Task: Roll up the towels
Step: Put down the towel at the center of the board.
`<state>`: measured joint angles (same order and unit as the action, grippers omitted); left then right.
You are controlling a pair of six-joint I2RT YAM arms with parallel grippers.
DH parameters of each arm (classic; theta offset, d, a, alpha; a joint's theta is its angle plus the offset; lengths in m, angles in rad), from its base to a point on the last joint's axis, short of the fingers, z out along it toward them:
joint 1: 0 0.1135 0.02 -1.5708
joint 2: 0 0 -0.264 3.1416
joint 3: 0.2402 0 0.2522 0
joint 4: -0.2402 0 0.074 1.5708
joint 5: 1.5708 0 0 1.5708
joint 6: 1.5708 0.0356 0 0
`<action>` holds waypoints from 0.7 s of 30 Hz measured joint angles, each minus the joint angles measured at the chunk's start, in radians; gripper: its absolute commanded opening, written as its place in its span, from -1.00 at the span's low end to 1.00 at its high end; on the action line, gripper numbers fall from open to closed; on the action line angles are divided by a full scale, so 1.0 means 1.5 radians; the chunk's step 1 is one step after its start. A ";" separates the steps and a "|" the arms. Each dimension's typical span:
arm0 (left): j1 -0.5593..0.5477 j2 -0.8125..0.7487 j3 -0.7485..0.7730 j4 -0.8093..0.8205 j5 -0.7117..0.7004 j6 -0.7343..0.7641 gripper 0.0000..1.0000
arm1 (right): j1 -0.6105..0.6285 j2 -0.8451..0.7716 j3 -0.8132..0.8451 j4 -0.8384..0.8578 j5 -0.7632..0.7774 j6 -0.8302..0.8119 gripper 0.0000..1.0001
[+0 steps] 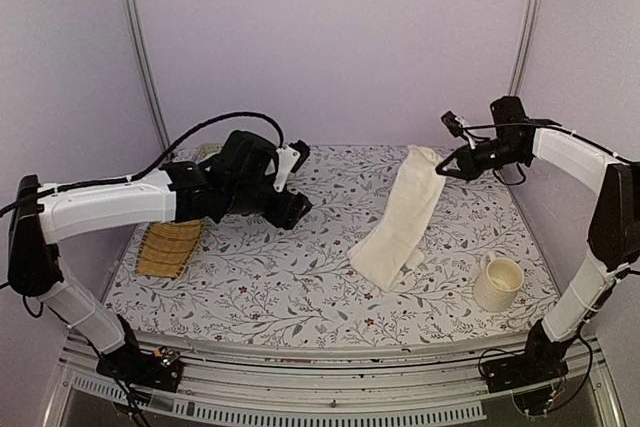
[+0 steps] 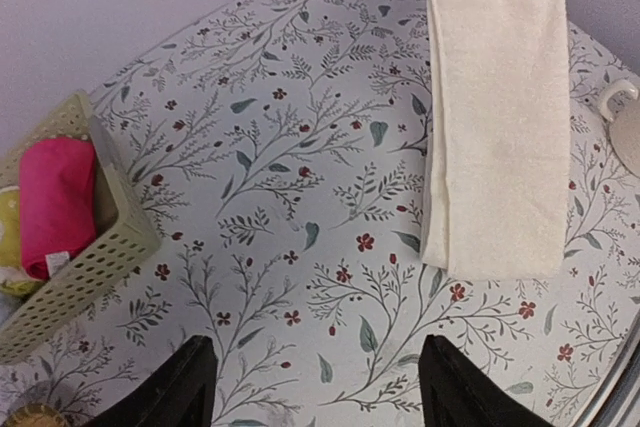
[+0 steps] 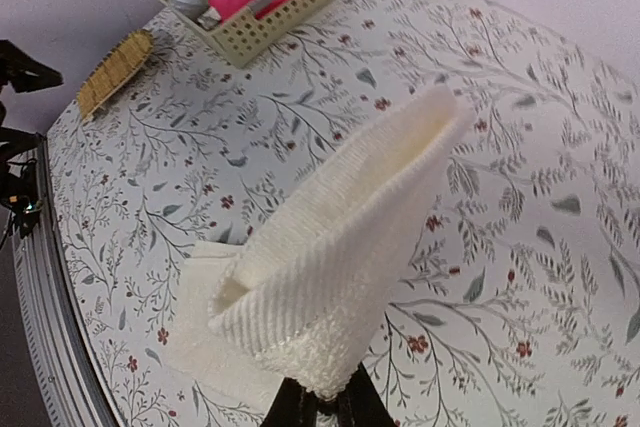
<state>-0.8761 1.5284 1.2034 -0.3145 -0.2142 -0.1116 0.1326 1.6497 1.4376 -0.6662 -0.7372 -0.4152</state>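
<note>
Cream towel [image 1: 400, 222] hangs limp from the right hand [image 1: 443, 165], clamped on its far end at two o'clock, tail trailing on the worktop [image 1: 250, 277]. Soft, light, floppy: likely best gripped at corners. Left hand [image 2: 322, 395] gapes empty.
</note>
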 measured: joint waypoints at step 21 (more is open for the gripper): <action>0.009 0.312 0.137 0.116 0.324 -0.021 -0.10 | -0.092 0.063 -0.070 -0.025 0.257 -0.008 0.03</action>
<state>-0.8627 1.9965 1.4082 -0.1398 0.2722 -0.1425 -0.0051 1.7447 1.3319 -0.7040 -0.3523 -0.4278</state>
